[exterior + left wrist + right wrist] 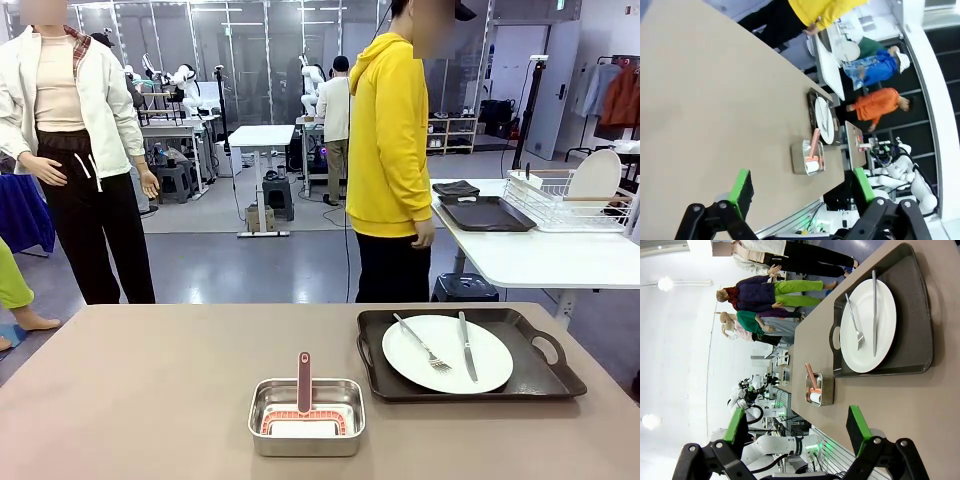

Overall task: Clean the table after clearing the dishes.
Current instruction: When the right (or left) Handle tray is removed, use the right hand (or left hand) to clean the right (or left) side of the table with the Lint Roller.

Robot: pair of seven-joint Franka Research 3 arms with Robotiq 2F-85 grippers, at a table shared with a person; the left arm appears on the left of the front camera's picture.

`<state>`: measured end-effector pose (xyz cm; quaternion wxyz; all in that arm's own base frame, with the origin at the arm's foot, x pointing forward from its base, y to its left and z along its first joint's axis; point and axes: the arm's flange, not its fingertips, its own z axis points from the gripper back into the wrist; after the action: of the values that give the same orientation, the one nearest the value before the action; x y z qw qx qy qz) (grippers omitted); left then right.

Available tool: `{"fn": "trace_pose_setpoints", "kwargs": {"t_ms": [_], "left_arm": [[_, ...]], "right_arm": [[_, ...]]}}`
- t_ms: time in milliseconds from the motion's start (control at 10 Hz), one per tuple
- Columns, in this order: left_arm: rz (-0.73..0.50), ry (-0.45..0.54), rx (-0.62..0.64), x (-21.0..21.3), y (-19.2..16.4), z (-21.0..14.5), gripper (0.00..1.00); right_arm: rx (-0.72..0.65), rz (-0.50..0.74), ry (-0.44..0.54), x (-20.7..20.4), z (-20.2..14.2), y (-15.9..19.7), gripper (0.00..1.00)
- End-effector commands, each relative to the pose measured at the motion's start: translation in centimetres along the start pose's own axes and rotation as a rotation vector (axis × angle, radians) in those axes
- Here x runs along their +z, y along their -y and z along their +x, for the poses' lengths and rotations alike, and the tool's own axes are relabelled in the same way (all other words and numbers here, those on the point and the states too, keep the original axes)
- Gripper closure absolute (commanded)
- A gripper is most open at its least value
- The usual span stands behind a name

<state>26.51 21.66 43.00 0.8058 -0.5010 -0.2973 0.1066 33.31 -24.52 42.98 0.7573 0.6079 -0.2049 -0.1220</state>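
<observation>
On the brown table point(150, 400), at the right, a dark handled tray point(545, 375) carries a round white plate point(495, 360) with a fork point(422, 342) and a knife point(466, 345) lying on it. In the right wrist view the same plate point(887, 315) and tray point(912, 315) lie ahead of my right gripper point(796, 424), which hangs open and empty above the table's near edge. My left gripper point(801, 181) is open and empty too, over the table point(705, 100), with the plate point(824, 120) far off.
A steel pan point(262, 395) with a pink-handled brush point(304, 382) sits at the front middle. A person in a yellow hoodie point(390, 150) stands at the far side. Beyond, a white table point(540, 260) holds another dark tray point(487, 213) and a dish rack point(560, 205).
</observation>
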Motion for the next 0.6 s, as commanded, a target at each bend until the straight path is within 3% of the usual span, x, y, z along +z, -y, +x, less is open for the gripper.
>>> {"fn": "trace_pose_setpoints", "kwargs": {"t_ms": [0, 100, 200, 500], "left_arm": [[0.14, 0.005, 0.014, 1.9, 2.0, -0.9, 0.0], [0.164, 0.019, -0.048, 2.0, 2.7, -0.1, 0.0], [0.056, 0.011, 0.006, 1.6, 0.3, -0.2, 0.0], [0.056, 0.011, 0.006, 1.6, 0.3, -0.2, 0.0]], "right_arm": [[0.014, 0.014, 0.007, 0.0, 0.0, -0.3, 0.0], [0.014, 0.014, 0.007, 0.0, 0.0, -0.3, 0.0], [0.014, 0.014, 0.007, 0.0, 0.0, -0.3, 0.0], [0.014, 0.014, 0.007, 0.0, 0.0, -0.3, 0.0]]}}
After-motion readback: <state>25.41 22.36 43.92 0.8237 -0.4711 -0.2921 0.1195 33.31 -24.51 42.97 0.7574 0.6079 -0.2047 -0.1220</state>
